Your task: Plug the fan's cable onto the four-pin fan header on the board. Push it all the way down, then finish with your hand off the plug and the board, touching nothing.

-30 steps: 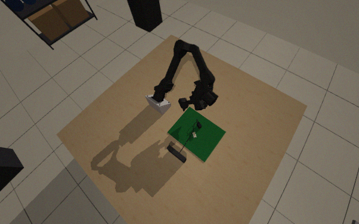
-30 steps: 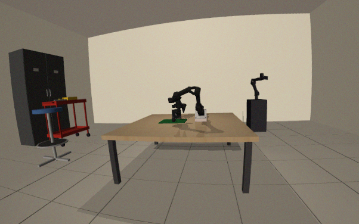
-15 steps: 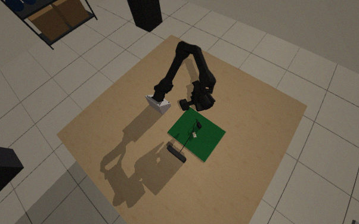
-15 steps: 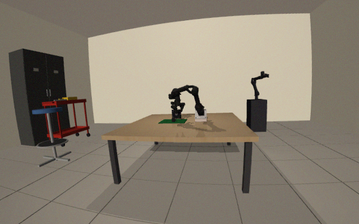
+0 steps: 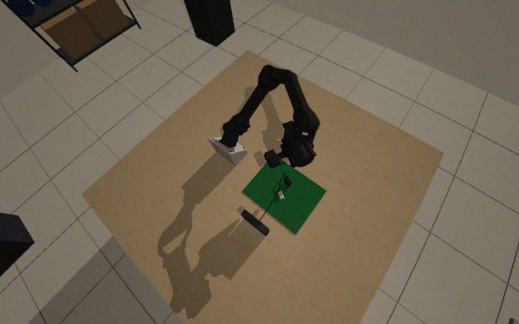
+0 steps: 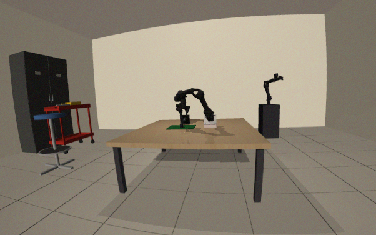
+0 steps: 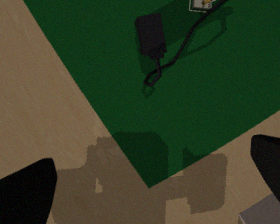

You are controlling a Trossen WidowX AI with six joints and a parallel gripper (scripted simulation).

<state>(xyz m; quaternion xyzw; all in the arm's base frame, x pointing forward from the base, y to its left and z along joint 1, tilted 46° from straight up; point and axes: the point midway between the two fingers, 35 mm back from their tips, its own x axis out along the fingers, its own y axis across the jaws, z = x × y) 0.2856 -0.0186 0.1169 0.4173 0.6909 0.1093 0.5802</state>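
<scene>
The dark plug [image 5: 288, 181] [image 7: 152, 35] is on the green board [image 5: 299, 215] [image 7: 231, 90], apart from the header, with its wires leaving its lower end in the wrist view. The small pale four-pin header [image 5: 281, 196] [image 7: 202, 5] is cut off by the top edge of the wrist view; no plug is on it. The thin black cable [image 7: 191, 37] loops past the header to the dark fan [image 5: 254, 222], which stands beside the board. My gripper [image 7: 155, 158] is wide open and empty, above the board's near corner in the wrist view. Its fingertips are hidden in the top view.
The wooden table [image 5: 351, 258] [image 6: 154, 140] carries the board, the fan and the arm's pale base [image 5: 235, 156] [image 6: 210, 124]. The base's grey edge shows at the lower right of the wrist view. The cable crosses the board between plug, header and fan.
</scene>
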